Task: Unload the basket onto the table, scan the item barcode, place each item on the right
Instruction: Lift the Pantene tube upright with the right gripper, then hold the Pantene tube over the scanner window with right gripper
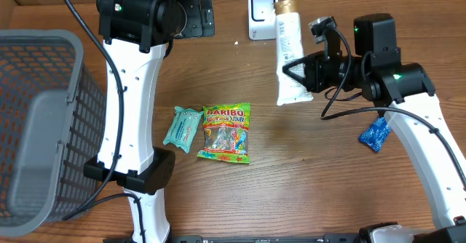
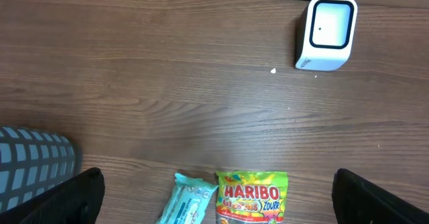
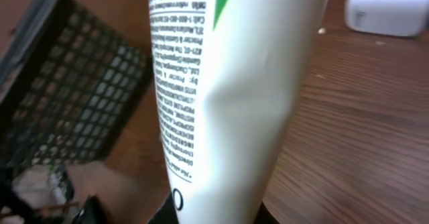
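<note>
A white squeeze tube with a gold cap (image 1: 290, 61) is pinched near its lower end by the right gripper (image 1: 298, 72). The cap sits just right of the white box-shaped barcode scanner (image 1: 262, 14), and the tube's long axis runs away from it. The left gripper (image 1: 198, 17) hovers left of the scanner, jaws spread wide. Far left, the grey mesh basket (image 1: 80, 105) shows nothing inside.

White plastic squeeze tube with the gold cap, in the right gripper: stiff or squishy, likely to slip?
Probably squishy: the white plastic squeeze tube shows a dent in its wall. Its smooth skin may slip in the shut right gripper. Gripped away from the gold cap, it might pivot.
</note>
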